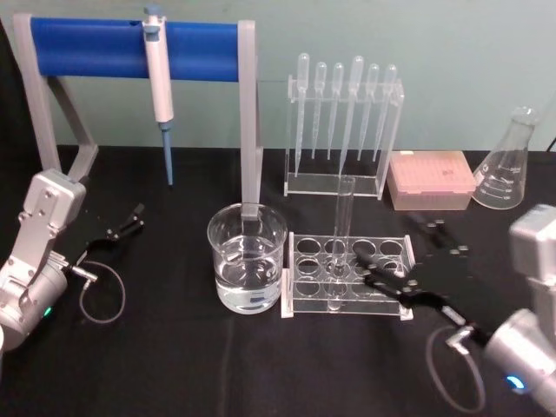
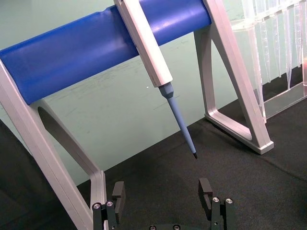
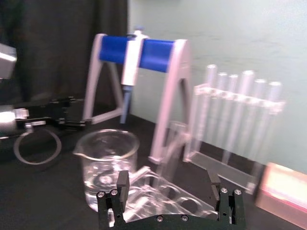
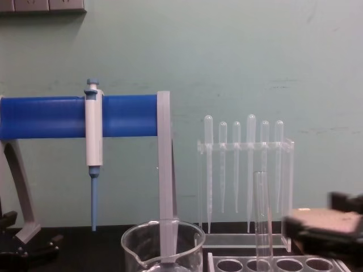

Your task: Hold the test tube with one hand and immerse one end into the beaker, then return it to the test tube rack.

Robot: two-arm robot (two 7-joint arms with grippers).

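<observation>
The test tube (image 1: 341, 228) stands upright in a clear rack (image 1: 391, 252) with round holes, just right of the beaker (image 1: 248, 256), which holds some clear liquid. My right gripper (image 1: 360, 263) reaches in from the lower right, open, with its black fingertips just right of the tube and low over the rack. In the right wrist view its fingers (image 3: 123, 184) stand wide apart over the rack (image 3: 163, 191), with the beaker (image 3: 108, 163) beyond. The chest view shows the test tube (image 4: 262, 221) and the beaker (image 4: 163, 243). My left gripper (image 1: 126, 224) rests open at the left, with nothing in it.
A white-and-blue pipettor (image 1: 159, 87) hangs on a blue-barred grey stand (image 1: 87, 48) behind the beaker. A clear holder of plastic pipettes (image 1: 343, 113), a pink box (image 1: 430, 178) and a conical flask (image 1: 511, 165) line the back right. Cable loops (image 1: 102, 295) lie near each arm.
</observation>
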